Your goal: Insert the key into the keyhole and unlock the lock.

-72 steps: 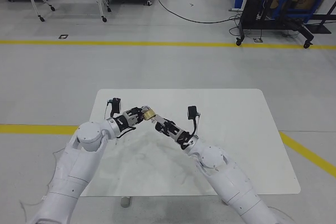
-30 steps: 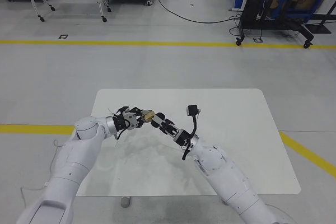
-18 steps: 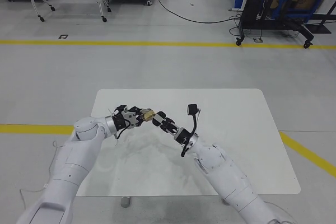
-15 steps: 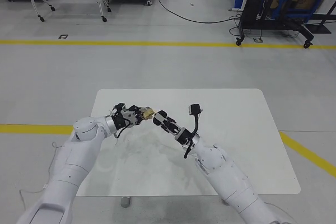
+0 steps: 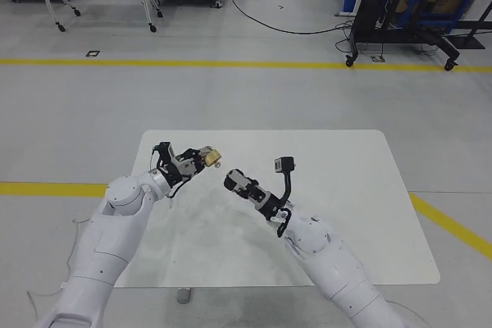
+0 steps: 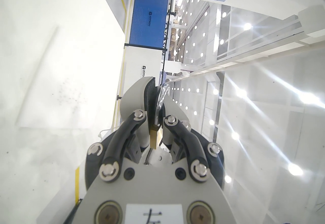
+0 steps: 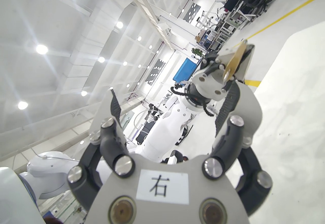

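While left gripper [image 5: 204,155] clamps small brass padlock [image 5: 214,153], right gripper [image 5: 230,178] gapes empty nearby: steady padlock, approach squarely before closing.

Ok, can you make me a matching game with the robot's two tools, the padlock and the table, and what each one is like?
Things:
1. left tool
2. right tool
3. padlock
4. table

What it is like:
A. white and flat
B. open, with nothing in it
C. brass-coloured, held up above the table
D. shut on the padlock

Pairs: 1-D, 2-B, 3-C, 4-A.
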Robot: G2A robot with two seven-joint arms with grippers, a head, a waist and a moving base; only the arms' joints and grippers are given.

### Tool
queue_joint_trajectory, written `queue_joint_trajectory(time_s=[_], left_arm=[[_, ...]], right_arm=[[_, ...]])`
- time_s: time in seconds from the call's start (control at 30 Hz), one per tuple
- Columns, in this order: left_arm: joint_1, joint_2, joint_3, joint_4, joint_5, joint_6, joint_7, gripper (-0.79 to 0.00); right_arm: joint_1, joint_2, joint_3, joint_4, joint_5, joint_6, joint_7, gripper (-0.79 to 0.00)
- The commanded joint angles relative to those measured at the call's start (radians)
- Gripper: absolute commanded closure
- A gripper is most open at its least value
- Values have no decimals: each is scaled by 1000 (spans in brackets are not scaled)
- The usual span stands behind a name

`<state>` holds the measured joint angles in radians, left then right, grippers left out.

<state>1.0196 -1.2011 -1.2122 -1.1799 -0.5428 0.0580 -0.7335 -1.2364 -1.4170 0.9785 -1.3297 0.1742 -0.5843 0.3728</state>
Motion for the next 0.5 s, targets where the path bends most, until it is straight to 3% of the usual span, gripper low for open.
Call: queue_joint_trajectory(time_s=[0.0, 0.03, 0.07, 0.1, 0.13, 0.17, 0.2, 0.37, 0.47], left_arm=[[12, 2, -1, -23, 24, -16, 13, 0], [17, 2, -2, -34, 35, -24, 19, 0], [23, 3, -1, -44, 44, -32, 21, 0], [27, 3, -3, -52, 42, -39, 19, 0], [31, 3, -4, -57, 40, -44, 14, 0], [32, 4, -5, -60, 46, -48, 12, 0], [34, 4, -5, -63, 49, -53, 11, 0], [37, 7, -6, -75, 83, -78, 7, 0], [39, 8, -5, -85, 124, -97, 22, 0]], right_arm=[[2, -1, -10, 16, 166, 64, 86, -785], [8, -1, -10, 29, 194, 92, 117, -785], [14, -1, -9, 41, 205, 111, 132, -668], [17, -2, -10, 48, 221, 129, 139, -489], [20, -2, -11, 55, 227, 141, 143, -456], [22, -3, -12, 60, 233, 148, 142, -508], [22, -5, -13, 63, 249, 152, 141, -413], [32, -12, -16, 90, 322, 162, 169, -135], [40, -15, -19, 109, 323, 159, 163, -80]])
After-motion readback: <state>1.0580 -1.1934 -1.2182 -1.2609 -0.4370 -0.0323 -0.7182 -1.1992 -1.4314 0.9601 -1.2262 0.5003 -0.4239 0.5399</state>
